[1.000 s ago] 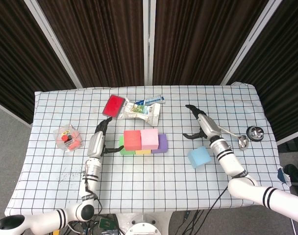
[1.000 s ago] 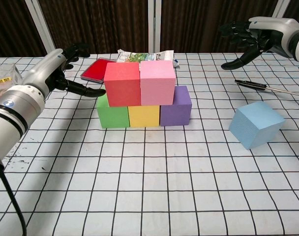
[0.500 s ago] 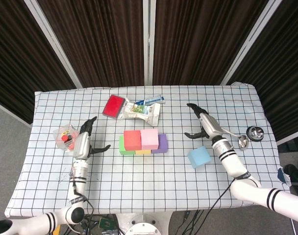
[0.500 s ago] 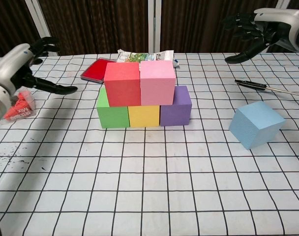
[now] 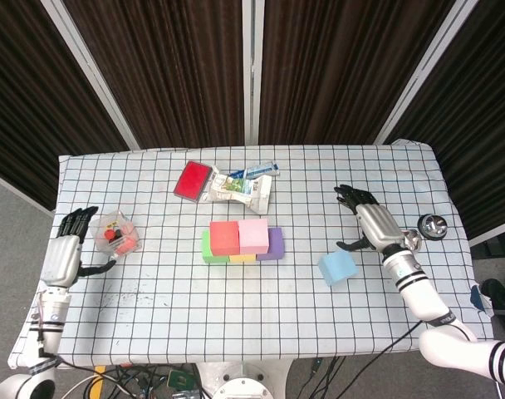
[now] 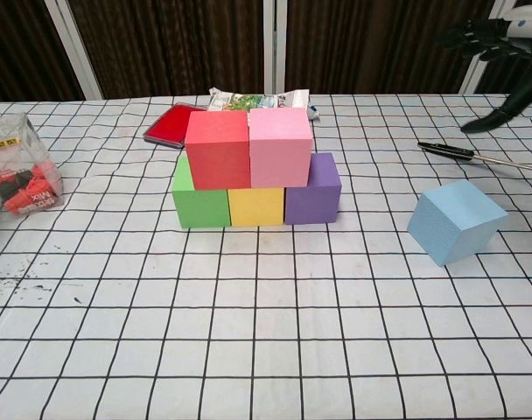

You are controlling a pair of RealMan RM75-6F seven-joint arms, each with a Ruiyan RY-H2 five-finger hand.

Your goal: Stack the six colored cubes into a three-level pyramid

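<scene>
While the checked tablecloth (image 5: 236, 291) runs wide and bare in front of the cube stack, most of the clutter sits behind and to the sides of it. That stack stands two levels high: a green cube (image 6: 198, 199), a yellow cube (image 6: 256, 206) and a purple cube (image 6: 314, 191) touch in a row, with a red cube (image 6: 218, 150) and a pink cube (image 6: 280, 147) side by side on top. All look matte, sharp-edged and foam-like. A light blue cube (image 6: 455, 221) rests alone on the cloth well to the right of the stack, turned at an angle to the grid lines. The right hand (image 5: 373, 224) hovers just behind the blue cube, fingers spread and holding nothing; the chest view catches its dark fingers and part of its white back at the upper right corner. The left hand (image 5: 66, 253) hangs at the table's left edge, far from the stack, fingers apart and empty; only the head view shows it. Beside it lies a clear plastic box (image 6: 19, 173) of red and black bits. Behind the stack sit a flat red pad (image 5: 193, 179) and a crinkled printed packet (image 5: 240, 186). A metal spoon (image 6: 476, 156) with a dark handle lies behind the blue cube, and the head view alone shows a small metal cup (image 5: 432, 224) near the right edge.
</scene>
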